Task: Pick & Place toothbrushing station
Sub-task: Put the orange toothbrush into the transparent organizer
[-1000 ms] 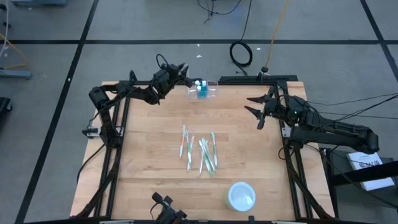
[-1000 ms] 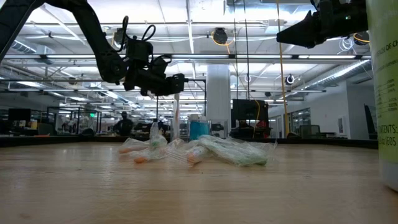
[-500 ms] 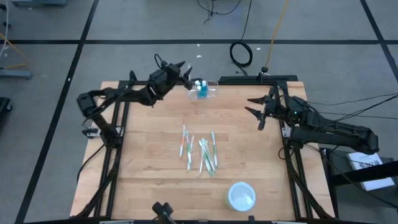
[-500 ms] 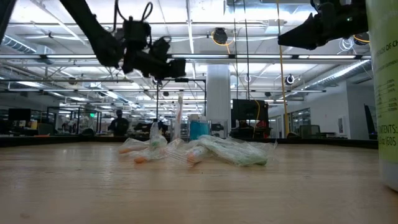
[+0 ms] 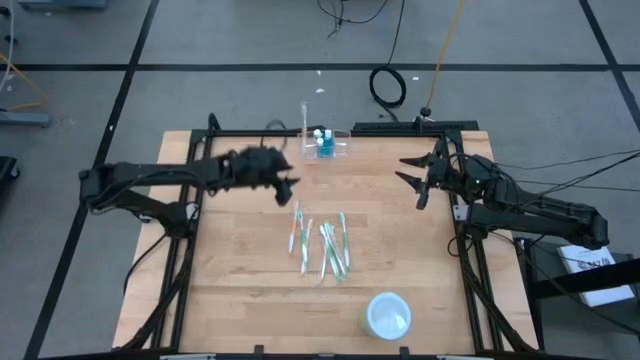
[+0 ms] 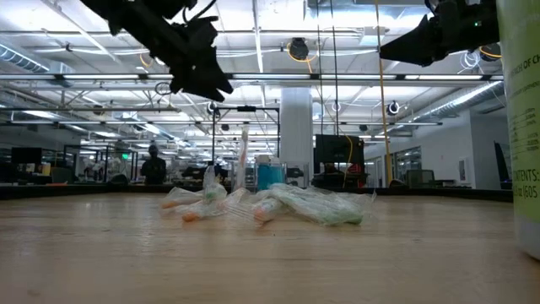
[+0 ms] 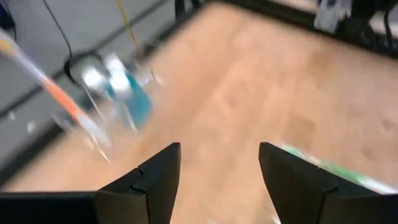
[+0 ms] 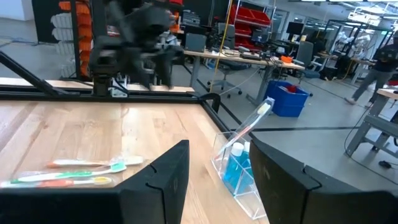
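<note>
Standing upright, toothbrushing station (image 5: 327,146), long axis left-right

Motion-blurred clear holder cup (image 7: 118,87) and toothbrush (image 7: 62,102) beyond left hand (image 7: 217,180).

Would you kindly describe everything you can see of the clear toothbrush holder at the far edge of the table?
The toothbrush holder is a small, see-through plastic box standing upright at the far edge of the wooden table, about midway across. Inside stand small blue bottles with white caps. One toothbrush leans in it, its end sticking up past the rim. Neither gripper touches it: the left gripper hangs above the table nearby, and the right gripper waits, fingers open, toward the right side.
</note>
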Motion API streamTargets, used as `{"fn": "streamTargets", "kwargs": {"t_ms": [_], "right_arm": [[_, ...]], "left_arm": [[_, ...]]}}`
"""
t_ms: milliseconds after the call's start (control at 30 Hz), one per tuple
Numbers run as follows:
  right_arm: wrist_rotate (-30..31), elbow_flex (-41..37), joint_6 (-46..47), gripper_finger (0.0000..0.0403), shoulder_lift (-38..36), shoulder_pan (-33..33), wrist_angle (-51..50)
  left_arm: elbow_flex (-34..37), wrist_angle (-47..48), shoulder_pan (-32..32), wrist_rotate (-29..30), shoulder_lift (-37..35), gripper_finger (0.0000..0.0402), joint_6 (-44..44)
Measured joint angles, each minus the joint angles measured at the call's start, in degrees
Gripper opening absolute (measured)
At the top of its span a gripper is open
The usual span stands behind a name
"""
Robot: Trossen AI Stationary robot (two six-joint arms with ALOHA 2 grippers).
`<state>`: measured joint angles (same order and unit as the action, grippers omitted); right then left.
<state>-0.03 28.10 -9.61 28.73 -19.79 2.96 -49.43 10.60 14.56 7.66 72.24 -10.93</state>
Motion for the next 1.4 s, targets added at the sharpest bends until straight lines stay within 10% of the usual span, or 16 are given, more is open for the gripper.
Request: {"fn": "streamTargets", "kwargs": {"t_ms": [467, 1400], "right_arm": [[0.0, 0.0, 1.5, 0.016, 0.0, 0.0, 0.7], [0.0, 0.0, 2.6, 0.016, 0.0, 0.0, 1.3]], "left_arm": [[0.0, 10.1, -5.6, 0.3, 14.6, 0.0223, -35.1], [-0.2, 9.5, -3.5, 0.1, 25.8, 0.0223, -41.9]]}}
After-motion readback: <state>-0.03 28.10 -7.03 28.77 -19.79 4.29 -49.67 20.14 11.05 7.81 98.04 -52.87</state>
